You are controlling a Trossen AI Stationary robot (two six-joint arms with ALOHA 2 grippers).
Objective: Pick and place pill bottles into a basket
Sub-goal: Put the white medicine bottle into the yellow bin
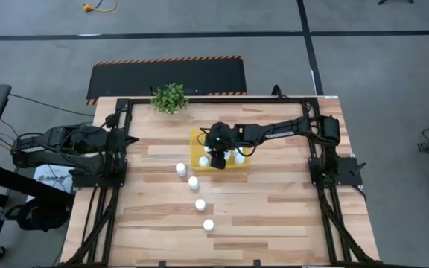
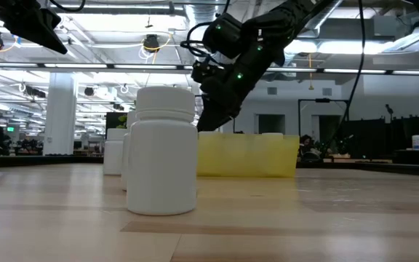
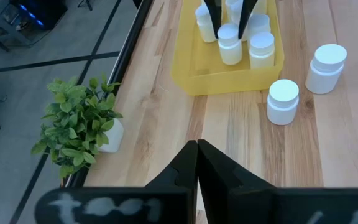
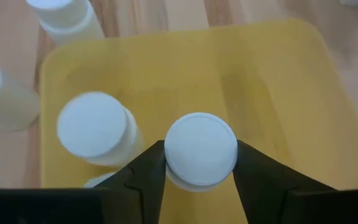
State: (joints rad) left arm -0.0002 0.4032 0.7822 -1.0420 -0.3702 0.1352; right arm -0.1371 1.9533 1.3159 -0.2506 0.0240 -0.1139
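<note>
Your right gripper [image 4: 200,165] is over the yellow basket [image 1: 196,138], its fingers [image 4: 146,171] clamped on the cap of one pill bottle [image 4: 200,150] from either side. You can see in the right wrist view that this bottle stands upright inside the basket, just beside another bottle [image 4: 94,127] already in there. Four more bottles [image 1: 193,181] stand loose on the wooden surface [image 1: 274,216], strung in a line from the basket's corner toward the near edge. Your left gripper [image 3: 197,163] waits at the left side, fingers pressed together and holding nothing, near the small green plant [image 3: 78,123]
</note>
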